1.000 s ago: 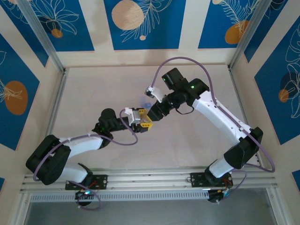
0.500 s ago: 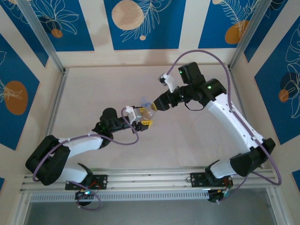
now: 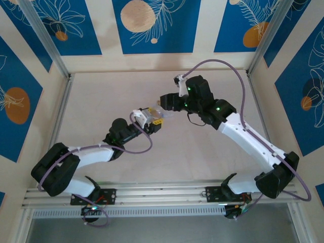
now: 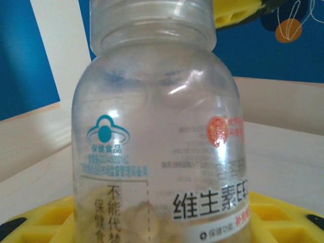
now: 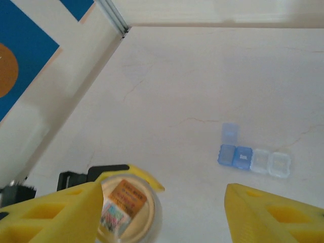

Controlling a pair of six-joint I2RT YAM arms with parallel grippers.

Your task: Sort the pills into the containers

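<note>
So the whole thing hinges on how the vial [image 4: 157,136] sits between the two arms. The left hand [image 3: 153,120] is clamped on its body, and the right wrist view looks straight down its long axis at the round end. The right hand [image 5: 163,188] hangs over that end, spread wide with nothing gripped, the vial closer to one side of it. The vial is clear glossy plastic, round with a narrower neck and a printed label, and the pills [image 4: 137,218] are a tan heap inside. The pill box [image 5: 253,160] is flat, half blue and half clear, with one lid flipped up. It lies on the pale matte bench [image 5: 202,76], well apart from both hands, so I'd guess opening the vial comes first.
</note>
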